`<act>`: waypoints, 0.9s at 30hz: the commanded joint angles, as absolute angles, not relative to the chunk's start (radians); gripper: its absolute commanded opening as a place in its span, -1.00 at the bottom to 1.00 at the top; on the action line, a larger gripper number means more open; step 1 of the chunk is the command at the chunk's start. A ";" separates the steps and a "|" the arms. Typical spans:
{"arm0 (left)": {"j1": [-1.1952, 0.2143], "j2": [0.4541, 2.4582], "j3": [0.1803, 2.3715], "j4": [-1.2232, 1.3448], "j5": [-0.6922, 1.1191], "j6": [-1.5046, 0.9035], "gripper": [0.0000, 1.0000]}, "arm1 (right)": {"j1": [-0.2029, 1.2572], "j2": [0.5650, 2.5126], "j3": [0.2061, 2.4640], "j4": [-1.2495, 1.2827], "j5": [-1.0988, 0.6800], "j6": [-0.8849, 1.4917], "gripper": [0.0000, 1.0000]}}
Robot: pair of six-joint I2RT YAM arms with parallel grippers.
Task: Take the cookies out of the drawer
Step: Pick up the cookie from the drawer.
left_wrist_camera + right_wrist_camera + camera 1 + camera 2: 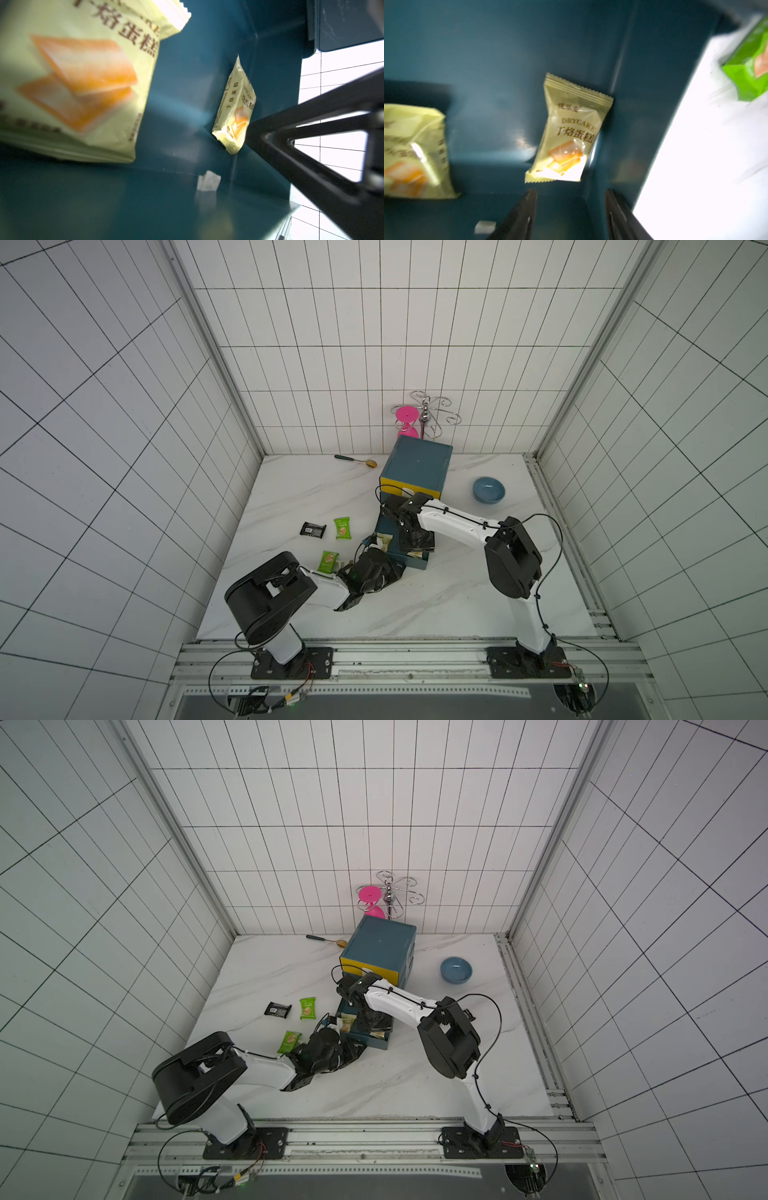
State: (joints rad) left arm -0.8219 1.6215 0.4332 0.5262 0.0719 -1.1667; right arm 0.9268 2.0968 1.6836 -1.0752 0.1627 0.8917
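Right wrist view puts a yellow packet (569, 133) straight ahead of your right gripper (571, 193), propped on end against the drawer (488, 52) wall by a corner, near the fingertips but not between them. Those jaws stand well apart and hold nothing. Reckon on the packet being light, puffy and slick: a sealed film pillow with a brittle biscuit inside (so squeeze gently). Your best hold looks to be across the flat faces at the middle, or on the crimped top seam. The corner leaves little room for the finger nearest the wall, and a nudge may simply tip it flat. A second packet (411, 153), also yellow, sits off to one side in the same drawer and fills the left wrist view close up. You cannot tell whether the left gripper (384, 568) is clamped on it, since no fingers show there. Three cookies lie out on the table (415, 605) in both top views: a green packet (342, 528), a nearer green packet (328, 561) and a black packet (312, 529).
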 commanded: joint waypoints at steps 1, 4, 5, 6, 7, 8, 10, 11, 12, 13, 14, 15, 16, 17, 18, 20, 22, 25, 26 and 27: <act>-0.815 1.635 0.381 0.405 0.087 -1.223 -0.48 | 0.921 2.094 1.634 -1.076 0.207 0.982 0.15; -0.809 1.635 0.374 0.408 0.092 -1.224 -0.49 | 0.922 2.100 1.631 -1.062 0.211 0.988 0.17; -0.808 1.634 0.373 0.408 0.093 -1.226 -0.49 | 0.921 2.102 1.626 -1.055 0.209 0.986 0.18; -0.808 1.634 0.371 0.410 0.093 -1.227 -0.49 | 0.920 2.106 1.623 -1.050 0.207 0.984 0.19; -0.808 1.634 0.368 0.418 0.095 -1.227 -0.49 | 0.918 2.110 1.617 -1.048 0.206 0.984 0.19; -0.808 1.633 0.367 0.422 0.096 -1.227 -0.49 | 0.915 2.113 1.608 -1.040 0.203 0.986 0.19; -0.808 1.632 0.364 0.421 0.095 -1.227 -0.49 | 0.912 2.122 1.592 -1.027 0.196 0.989 0.19; -0.808 1.632 0.364 0.422 0.096 -1.227 -0.49 | 0.910 2.129 1.587 -1.027 0.195 0.989 0.19; -0.808 1.632 0.365 0.422 0.097 -1.227 -0.49 | 0.907 2.133 1.582 -1.026 0.192 0.990 0.19; -0.808 1.632 0.366 0.422 0.097 -1.226 -0.49 | 0.905 2.134 1.576 -1.024 0.192 0.991 0.18; -0.808 1.632 0.367 0.422 0.095 -1.227 -0.49 | 0.904 2.134 1.569 -1.017 0.194 0.991 0.19; -0.808 1.632 0.367 0.422 0.095 -1.226 -0.49 | 0.904 2.134 1.564 -1.016 0.198 0.989 0.19; -0.808 1.633 0.367 0.422 0.095 -1.226 -0.49 | 0.904 2.134 1.560 -1.015 0.204 0.990 0.18; -0.808 1.634 0.368 0.422 0.096 -1.225 -0.49 | 0.903 2.137 1.555 -1.011 0.205 0.988 0.18; -0.808 1.635 0.368 0.422 0.095 -1.227 -0.49 | 0.902 2.140 1.553 -1.009 0.203 0.986 0.17; -0.808 1.638 0.370 0.422 0.096 -1.227 -0.49 | 0.899 2.147 1.545 -1.004 0.206 0.982 0.13; -0.808 1.636 0.370 0.422 0.096 -1.227 -0.49 | 0.890 2.153 1.535 -0.998 0.209 0.978 0.06; -0.808 1.634 0.368 0.422 0.095 -1.226 -0.49 | 0.883 2.151 1.506 -0.972 0.208 0.970 -0.19; -0.808 1.634 0.368 0.423 0.095 -1.226 -0.49 | 0.881 2.151 1.498 -0.963 0.204 0.967 -0.25; -0.808 1.635 0.370 0.422 0.095 -1.227 -0.49 | 0.879 2.152 1.496 -0.960 0.204 0.964 -0.27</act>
State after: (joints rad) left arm -0.8143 1.6150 0.4091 0.5598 0.0799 -1.1675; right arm 0.9184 2.1014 1.5562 -0.9180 0.1669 0.9741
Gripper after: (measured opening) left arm 0.255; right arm 0.388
